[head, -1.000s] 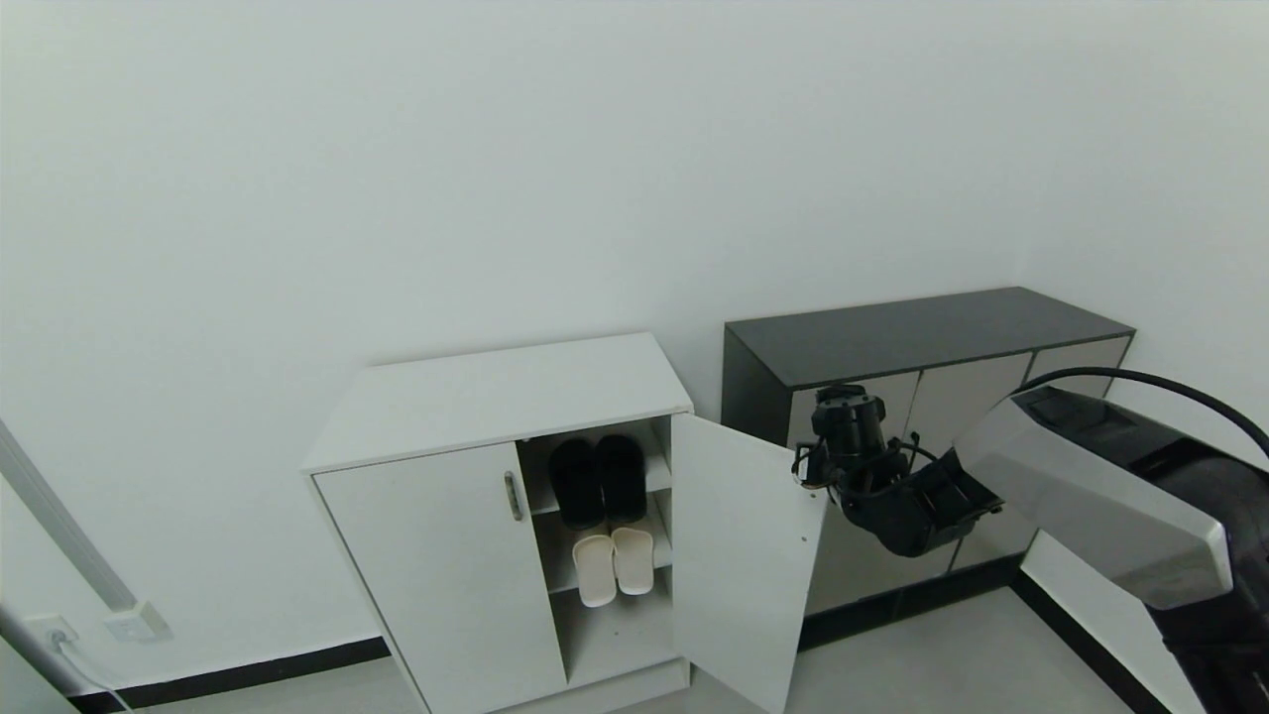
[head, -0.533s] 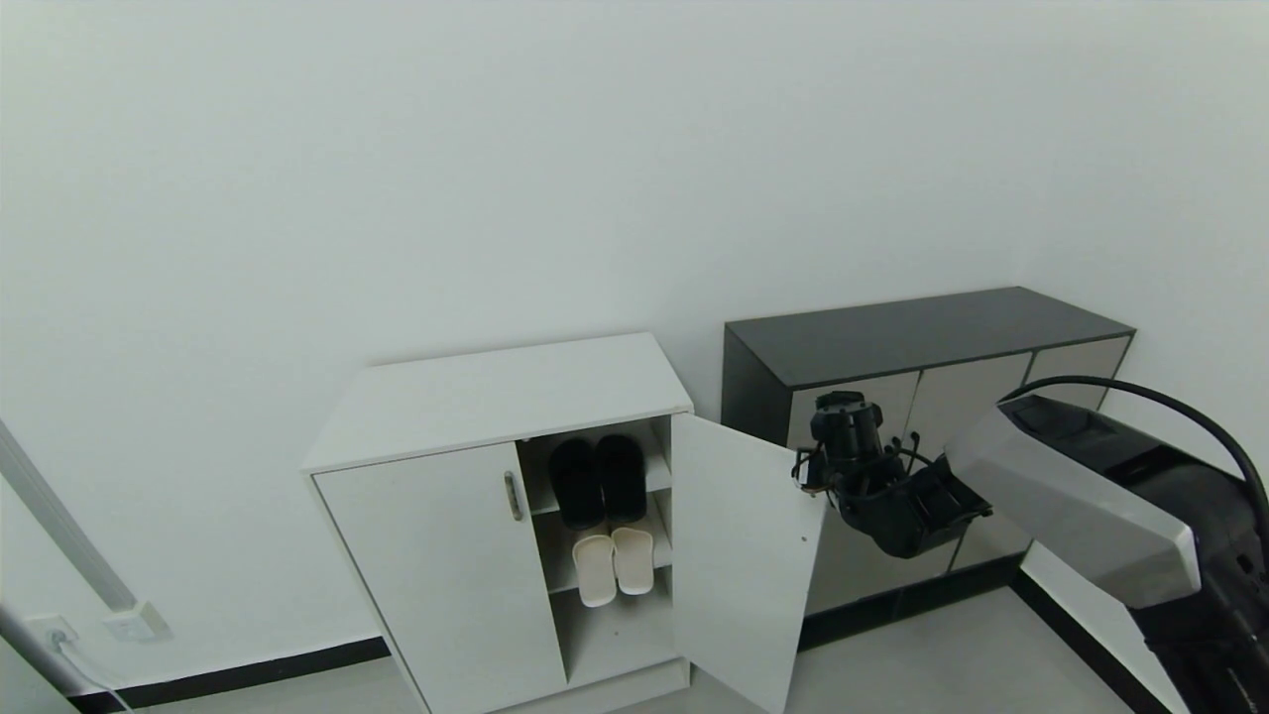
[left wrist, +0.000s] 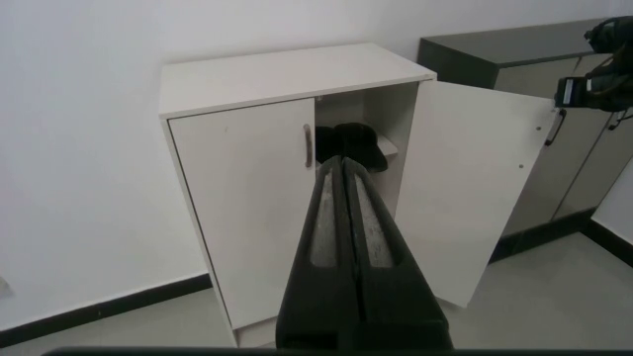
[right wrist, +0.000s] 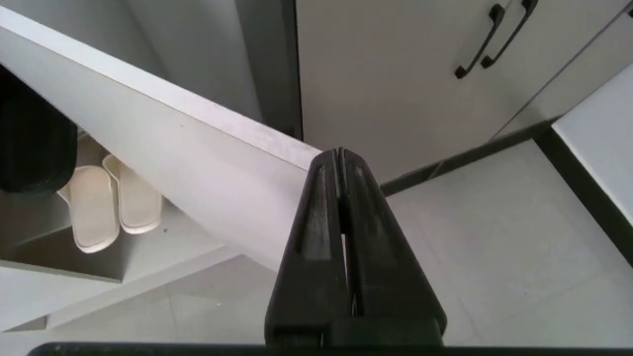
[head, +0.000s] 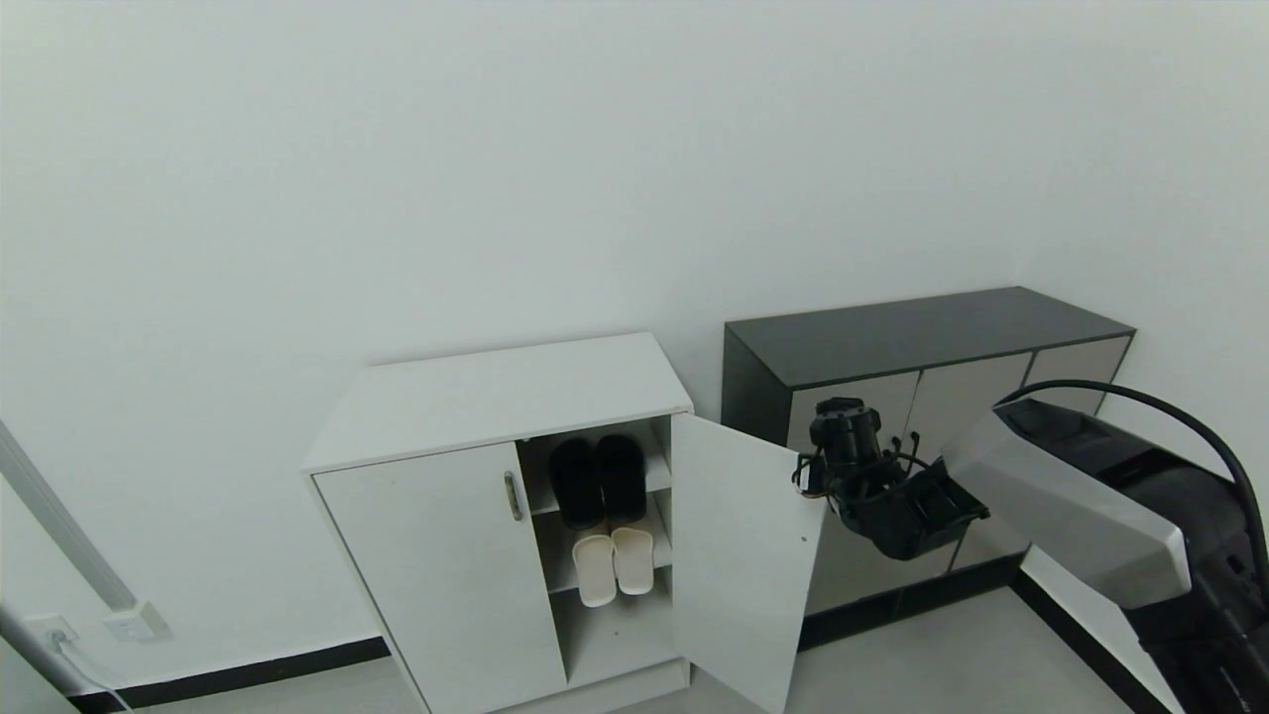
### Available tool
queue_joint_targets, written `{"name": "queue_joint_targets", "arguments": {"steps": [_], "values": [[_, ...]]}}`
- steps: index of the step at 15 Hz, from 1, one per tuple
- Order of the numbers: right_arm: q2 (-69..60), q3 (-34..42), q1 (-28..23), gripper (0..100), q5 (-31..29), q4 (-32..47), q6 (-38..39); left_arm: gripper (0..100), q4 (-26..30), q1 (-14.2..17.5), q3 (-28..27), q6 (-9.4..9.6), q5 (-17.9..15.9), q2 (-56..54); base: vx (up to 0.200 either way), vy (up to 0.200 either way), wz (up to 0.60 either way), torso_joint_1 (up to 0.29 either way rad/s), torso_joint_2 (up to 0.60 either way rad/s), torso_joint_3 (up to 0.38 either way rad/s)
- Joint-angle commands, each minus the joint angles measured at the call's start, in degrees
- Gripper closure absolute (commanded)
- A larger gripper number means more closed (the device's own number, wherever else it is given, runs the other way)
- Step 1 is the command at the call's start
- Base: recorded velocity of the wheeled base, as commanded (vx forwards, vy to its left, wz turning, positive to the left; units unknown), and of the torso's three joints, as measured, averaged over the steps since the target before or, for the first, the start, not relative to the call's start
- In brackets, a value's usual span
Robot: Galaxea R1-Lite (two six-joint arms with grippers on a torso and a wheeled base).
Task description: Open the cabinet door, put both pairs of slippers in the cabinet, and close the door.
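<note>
Right jaws: I see the right gripper [right wrist: 340, 156] with its two long black fingers pressed flat together and nothing between them.
Right jaws, place: the tip sits at the top outer corner of the open door [head: 739, 555]. I cannot tell whether it touches the edge.
Left jaws: the left gripper [left wrist: 343, 163] is likewise closed and empty. It is held back in front of the cabinet [head: 496, 397] and points at the seam between the two doors.
Open door: one flat white panel with a smooth matte face, swung out on the cabinet's right side.
Closed door: one matching white panel [head: 446, 575] on the left, with one short metal handle [head: 513, 496] near its inner edge.
Cabinet: a boxy white body with a flat top, standing against a plain white wall.
Black slippers: one pair [head: 598, 479], two rounded matte slides side by side on the upper shelf, inside the open half.
White slippers: one pair [head: 615, 563], two smooth pale slides side by side on the shelf below.
Slipper count: four in all, every one inside the cabinet.
Sideboard: one low unit [head: 922, 332] just right of the cabinet, with a dark top and grey fronts. Two dark bar handles [right wrist: 495, 40] show on it.
Floor: pale and smooth, with a black skirting strip.
</note>
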Motion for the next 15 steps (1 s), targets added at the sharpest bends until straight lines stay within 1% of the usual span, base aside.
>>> {"name": "queue_joint_targets", "arguments": {"steps": [1, 6, 12, 13, 15], "values": [[-0.4, 0.0, 0.2, 100, 0.0, 1.2, 0.8, 100, 0.0, 0.0, 0.0, 0.04, 0.0, 0.1, 0.0, 0.0, 0.0, 0.0, 0.0, 0.0], [-3.1, 1.4, 2.0, 100, 0.7, 2.8, 2.4, 100, 0.0, 0.0, 0.0, -0.05, 0.0, 0.1, 0.0, 0.0, 0.0, 0.0, 0.0, 0.0], [-9.8, 7.7, 9.1, 100, 0.7, 2.4, 3.9, 100, 0.0, 0.0, 0.0, -0.05, 0.0, 0.1, 0.0, 0.0, 0.0, 0.0, 0.0, 0.0], [-10.1, 7.8, 9.1, 100, 0.6, 2.3, 3.9, 100, 0.0, 0.0, 0.0, -0.05, 0.0, 0.1, 0.0, 0.0, 0.0, 0.0, 0.0, 0.0], [-9.3, 6.9, 6.6, 100, 0.8, 2.4, 3.8, 100, 0.0, 0.0, 0.0, -0.05, 0.0, 0.1, 0.0, 0.0, 0.0, 0.0, 0.0, 0.0]]}}
